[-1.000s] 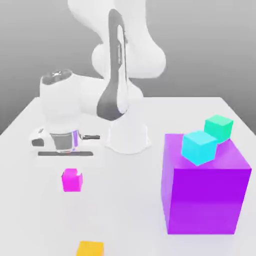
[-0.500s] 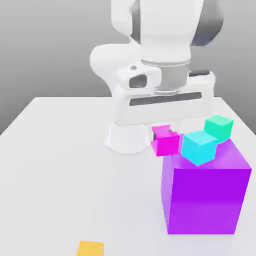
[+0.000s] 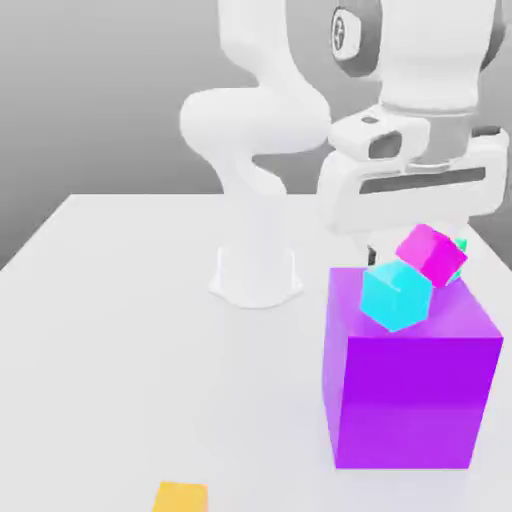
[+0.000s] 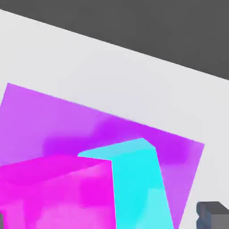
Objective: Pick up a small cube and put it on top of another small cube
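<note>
The small magenta-pink cube (image 3: pixel 432 254) sits tilted at the far end of the big purple block (image 3: pixel 410 385), over the teal-green cube (image 3: pixel 462 245). Only a sliver of that teal-green cube peeks out at the exterior view's right. My gripper (image 3: pixel 422 236) hangs straight above the magenta cube, under the white hand (image 3: pixel 410 185). In the hand view the magenta cube (image 4: pixel 53 192) looms close, and one grey fingertip (image 4: pixel 211 214) stands far off to its side. The jaws are spread wide apart, open.
A lighter cyan cube (image 3: pixel 397 295) stands on the purple block right beside the magenta cube, nearer the front. A small orange-yellow cube (image 3: pixel 181 496) lies at the table's front edge. The arm's white base (image 3: pixel 256 272) stands mid-table behind.
The magenta cube went from the table on the exterior view's left up to the purple block's top. My gripper carried it shut and now stands open above it.
</note>
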Robot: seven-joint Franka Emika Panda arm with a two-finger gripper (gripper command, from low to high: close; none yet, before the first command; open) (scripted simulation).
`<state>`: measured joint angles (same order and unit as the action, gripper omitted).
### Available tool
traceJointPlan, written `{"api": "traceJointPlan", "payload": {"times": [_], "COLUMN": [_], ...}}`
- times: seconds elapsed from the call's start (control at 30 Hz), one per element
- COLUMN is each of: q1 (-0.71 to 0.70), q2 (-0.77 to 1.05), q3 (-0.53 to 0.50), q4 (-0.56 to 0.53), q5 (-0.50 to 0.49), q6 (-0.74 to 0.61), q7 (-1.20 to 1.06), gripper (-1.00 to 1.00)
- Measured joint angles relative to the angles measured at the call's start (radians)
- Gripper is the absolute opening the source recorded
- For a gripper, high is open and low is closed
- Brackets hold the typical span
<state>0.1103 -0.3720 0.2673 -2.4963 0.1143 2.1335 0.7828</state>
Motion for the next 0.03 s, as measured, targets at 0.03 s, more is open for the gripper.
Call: {"api": "traceJointPlan", "payload": {"times": [0.03], "q1": [0.000], "q2": [-0.017], "q3": [-0.004], "q4": [0.023], "q5": [0.000], "q6": [-0.040], "q7": [-0.001], "gripper": [1.00]}}
